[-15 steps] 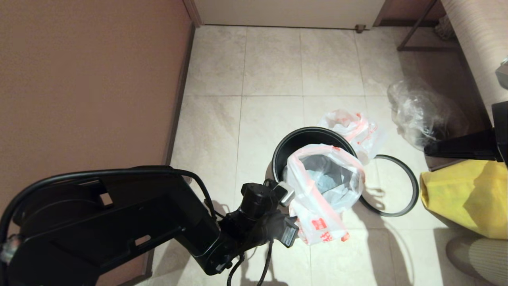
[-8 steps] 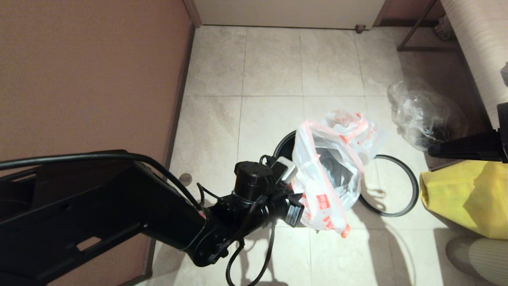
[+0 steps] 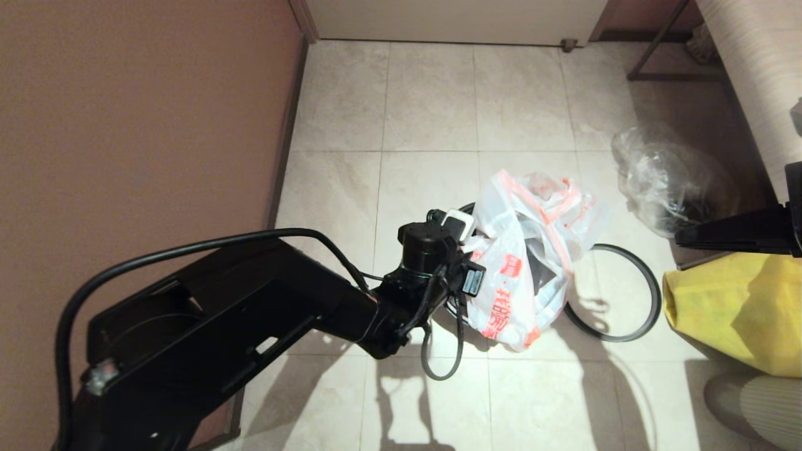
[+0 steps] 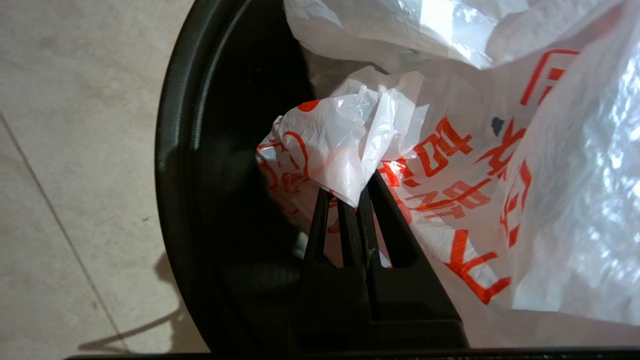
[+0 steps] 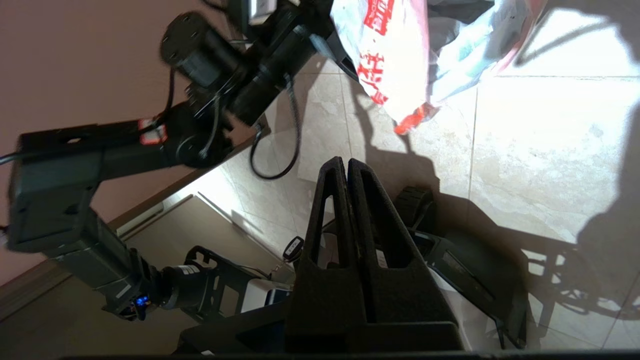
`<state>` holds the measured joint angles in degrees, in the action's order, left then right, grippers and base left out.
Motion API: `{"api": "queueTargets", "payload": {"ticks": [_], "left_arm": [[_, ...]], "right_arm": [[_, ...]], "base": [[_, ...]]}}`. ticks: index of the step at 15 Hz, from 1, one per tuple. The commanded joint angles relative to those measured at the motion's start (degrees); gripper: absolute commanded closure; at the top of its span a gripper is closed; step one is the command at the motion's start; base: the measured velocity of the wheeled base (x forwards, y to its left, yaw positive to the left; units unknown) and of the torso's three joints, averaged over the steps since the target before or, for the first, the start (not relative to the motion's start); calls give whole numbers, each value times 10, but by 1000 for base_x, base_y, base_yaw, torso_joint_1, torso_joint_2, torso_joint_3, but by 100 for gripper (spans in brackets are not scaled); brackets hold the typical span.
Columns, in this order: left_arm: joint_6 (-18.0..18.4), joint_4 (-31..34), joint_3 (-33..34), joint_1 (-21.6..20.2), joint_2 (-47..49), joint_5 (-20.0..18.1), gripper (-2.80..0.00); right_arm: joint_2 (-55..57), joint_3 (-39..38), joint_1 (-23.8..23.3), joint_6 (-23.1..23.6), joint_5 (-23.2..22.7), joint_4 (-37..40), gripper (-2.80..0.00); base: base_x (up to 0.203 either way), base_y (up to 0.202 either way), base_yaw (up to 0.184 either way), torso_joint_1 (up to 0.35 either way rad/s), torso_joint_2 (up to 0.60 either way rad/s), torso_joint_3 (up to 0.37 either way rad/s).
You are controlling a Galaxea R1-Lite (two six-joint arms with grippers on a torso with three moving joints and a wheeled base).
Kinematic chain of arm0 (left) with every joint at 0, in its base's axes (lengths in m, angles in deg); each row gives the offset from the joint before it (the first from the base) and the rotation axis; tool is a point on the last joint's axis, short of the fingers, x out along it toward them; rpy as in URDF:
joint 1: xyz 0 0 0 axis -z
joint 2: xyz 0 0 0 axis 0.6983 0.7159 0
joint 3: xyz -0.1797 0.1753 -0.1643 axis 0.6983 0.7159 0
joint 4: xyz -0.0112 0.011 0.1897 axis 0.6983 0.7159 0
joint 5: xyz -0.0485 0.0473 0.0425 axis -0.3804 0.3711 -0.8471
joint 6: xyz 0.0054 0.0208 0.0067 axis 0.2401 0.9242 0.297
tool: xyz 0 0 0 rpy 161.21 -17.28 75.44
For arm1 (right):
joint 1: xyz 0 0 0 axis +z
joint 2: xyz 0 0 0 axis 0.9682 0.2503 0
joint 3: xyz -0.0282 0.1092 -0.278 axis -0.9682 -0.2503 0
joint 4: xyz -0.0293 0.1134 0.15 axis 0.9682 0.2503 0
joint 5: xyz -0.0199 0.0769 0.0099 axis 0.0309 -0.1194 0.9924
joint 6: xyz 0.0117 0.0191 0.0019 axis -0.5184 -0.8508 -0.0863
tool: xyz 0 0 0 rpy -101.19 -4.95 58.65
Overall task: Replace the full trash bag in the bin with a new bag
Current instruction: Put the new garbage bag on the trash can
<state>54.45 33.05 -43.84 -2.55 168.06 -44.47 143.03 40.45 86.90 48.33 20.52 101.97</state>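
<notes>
The new bag [image 3: 520, 275], white with red print and grey shapes showing through, hangs above the bin [image 3: 465, 208], hiding all but a sliver of the black rim. My left gripper [image 4: 356, 192] is shut on a bunched fold of that bag [image 4: 345, 135], over the bin's dark glossy inside [image 4: 220, 165]. The loose black ring [image 3: 658, 294] lies on the floor right of the bin. The old trash bag [image 3: 579, 210] peeks out behind the new one. My right gripper [image 5: 345, 165] is shut and empty, parked at the right edge [image 3: 677, 238].
A clear bag with dark contents [image 3: 664, 181] lies at the back right. A yellow bag [image 3: 733, 307] sits under the right arm. A brown wall [image 3: 125, 125] runs along the left. Pale floor tiles [image 3: 432, 100] stretch beyond the bin.
My left gripper has carried the new bag farther from me; the bag now hangs upright and covers the bin. The right arm has barely moved.
</notes>
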Motion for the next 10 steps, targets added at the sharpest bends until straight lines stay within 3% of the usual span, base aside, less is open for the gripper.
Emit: {"api": "queueTargets", "payload": {"ticks": [1,4,6,7,8,10], "left_arm": [[2,26,-58,-6,54,18,0],[21,95,-116,-12,70,60,0],[47,112,-159,-12,88,104,0],[51,115,-160,-10,84,107,0],[54,116,-155,-7,78,108,-280],[58,116,-140,0,64,108,-280]], "right_arm": [[-1,1,1,-2,-2,2,0],[-15,2,12,-2,-3,3,0],[-21,3,13,-2,-3,4,0],[-27,3,13,-3,-3,5,0],[-31,3,13,-3,-3,6,0],[-36,5,12,-3,-2,21,0]], "base": [[0,0,0,0,0,0],[0,0,0,0,0,0],[0,0,0,0,0,0],[0,0,0,0,0,0],[0,0,0,0,0,0],[0,0,0,0,0,0]]}}
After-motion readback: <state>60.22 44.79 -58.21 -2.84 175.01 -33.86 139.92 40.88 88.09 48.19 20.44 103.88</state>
